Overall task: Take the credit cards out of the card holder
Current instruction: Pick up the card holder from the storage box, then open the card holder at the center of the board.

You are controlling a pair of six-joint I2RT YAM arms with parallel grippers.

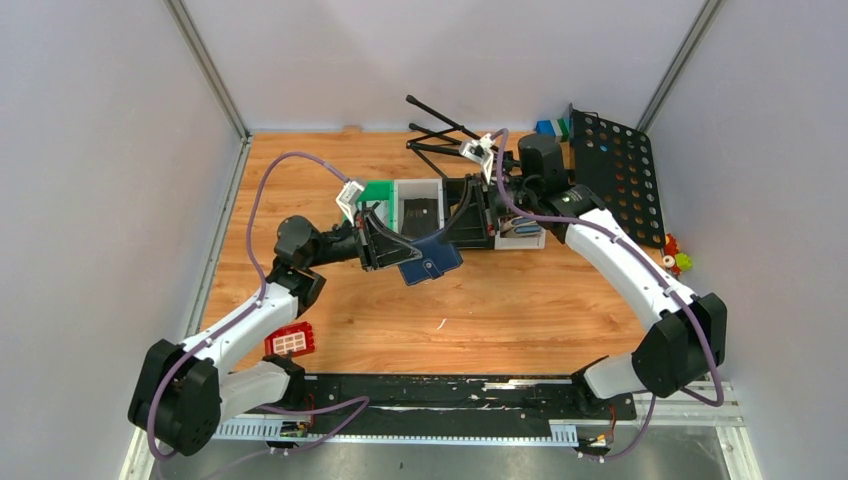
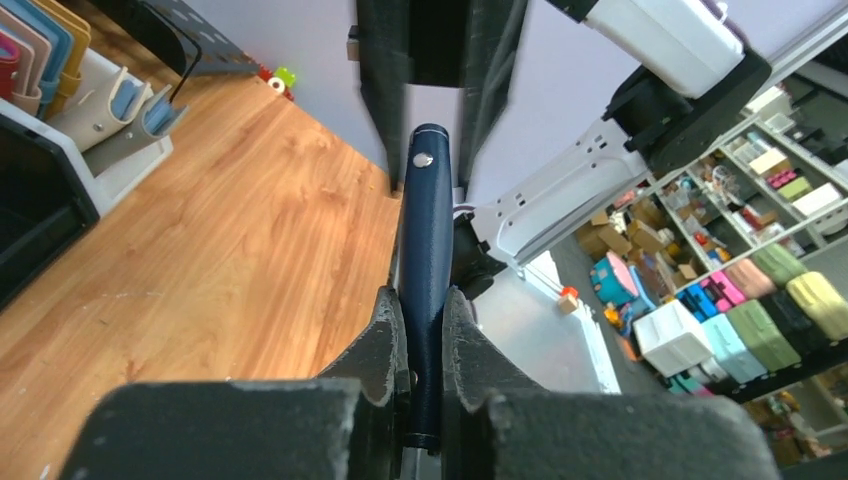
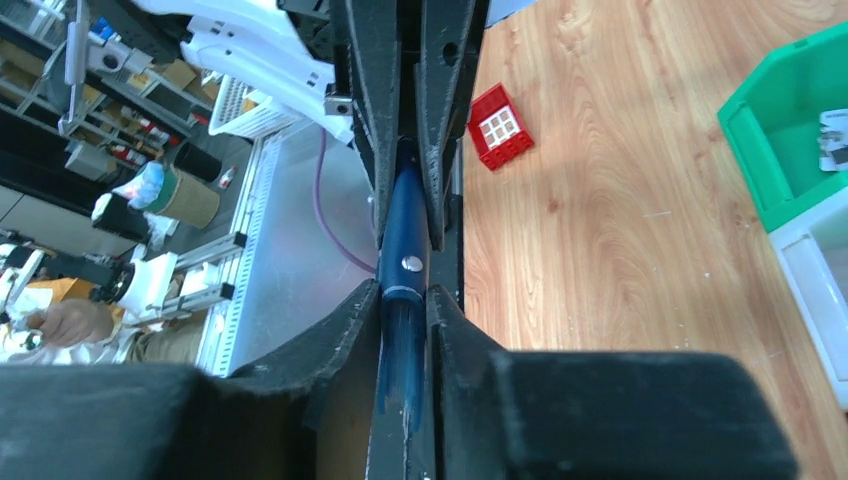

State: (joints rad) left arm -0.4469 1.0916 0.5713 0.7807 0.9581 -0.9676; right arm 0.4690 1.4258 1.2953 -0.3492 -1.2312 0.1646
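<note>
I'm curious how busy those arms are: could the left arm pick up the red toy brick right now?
Probably not yet. The left gripper is shut on the navy card holder, which the right gripper is letting go of. The red toy brick lies uncovered near that arm.

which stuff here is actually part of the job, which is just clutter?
Job: card holder, clamped in left gripper as right gripper lets go; cards not in view.
Clutter: red block, green bin, white bin, perforated panel, toys.
</note>
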